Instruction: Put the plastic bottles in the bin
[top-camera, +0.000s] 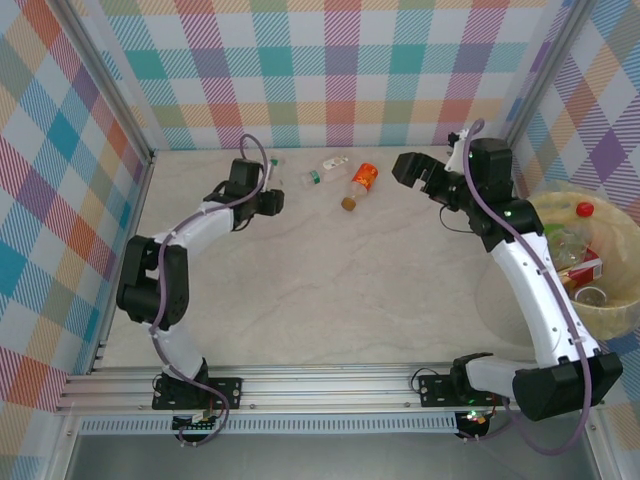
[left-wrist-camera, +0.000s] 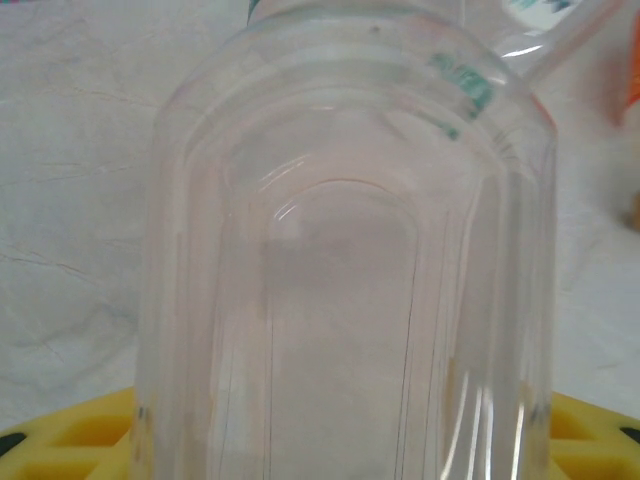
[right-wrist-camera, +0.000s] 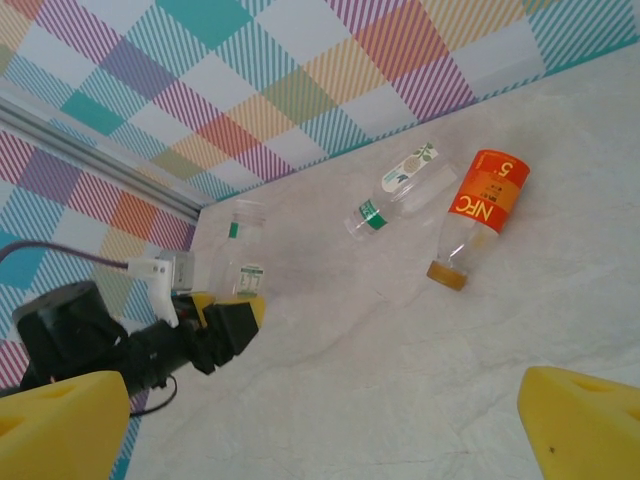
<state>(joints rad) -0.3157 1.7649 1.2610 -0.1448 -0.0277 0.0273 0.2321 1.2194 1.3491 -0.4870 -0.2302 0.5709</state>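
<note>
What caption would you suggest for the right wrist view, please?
Open right tool overlooks the orange-labelled clear plastic bottle and green-labelled clear plastic bottle lying on the pale table.

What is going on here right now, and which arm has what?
The left hand has a clear bottle between its fingers left of centre near the back of the table; a firm grip can't be confirmed. The right hand hovers open and empty near an orange-label bottle and a green-label bottle lying on the table. The bin already holds several bottles.

An orange-labelled clear plastic bottle (right-wrist-camera: 478, 215) lies on the tabletop (right-wrist-camera: 400, 390) beside a green-banded clear bottle (right-wrist-camera: 395, 195); the right gripper's (right-wrist-camera: 320, 430) jaws gape.
</note>
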